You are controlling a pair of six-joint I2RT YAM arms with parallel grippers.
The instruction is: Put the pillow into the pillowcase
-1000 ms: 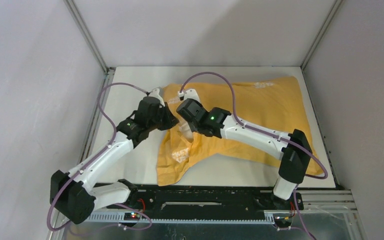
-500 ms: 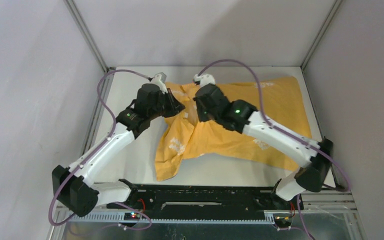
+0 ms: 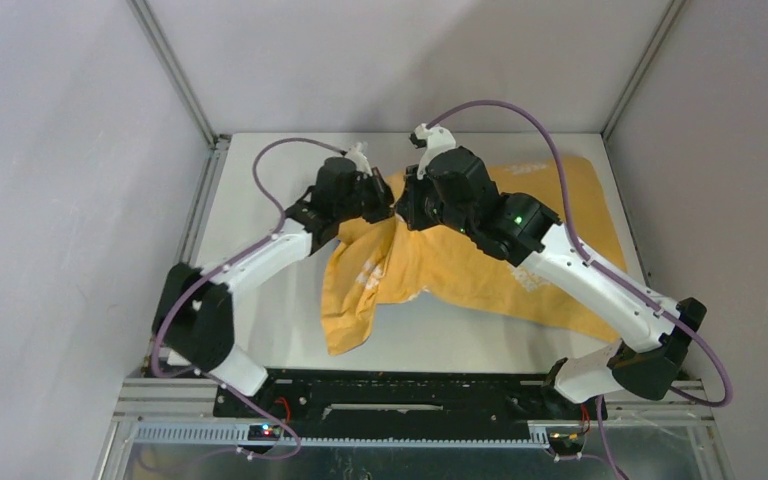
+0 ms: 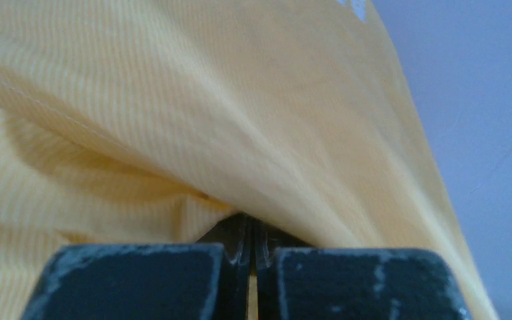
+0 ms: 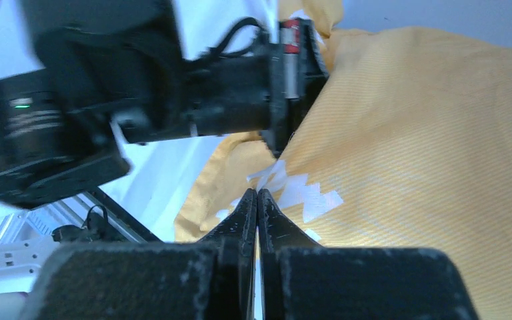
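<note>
Pillowcase [image 3: 480, 270], orange-yellow, lying on the table [image 3: 460, 335]: you are holding its raised end in left gripper [image 4: 252, 227] and right gripper [image 5: 257, 200], both pinched shut on it, likely seating the pillow; next needing an even tug.

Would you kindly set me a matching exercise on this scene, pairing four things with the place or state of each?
Things:
1. orange-yellow fabric pillowcase with white printed patterns
2. left gripper
3. purple cable of the right arm
4. black metal rail

Places or states:
A. runs along the near edge of the white table
B. shut on a fold of orange cloth
C. arches high above the arm
D. drawn up into folds at one end

Pairs: 1-D, 2-B, 3-C, 4-A.
</note>
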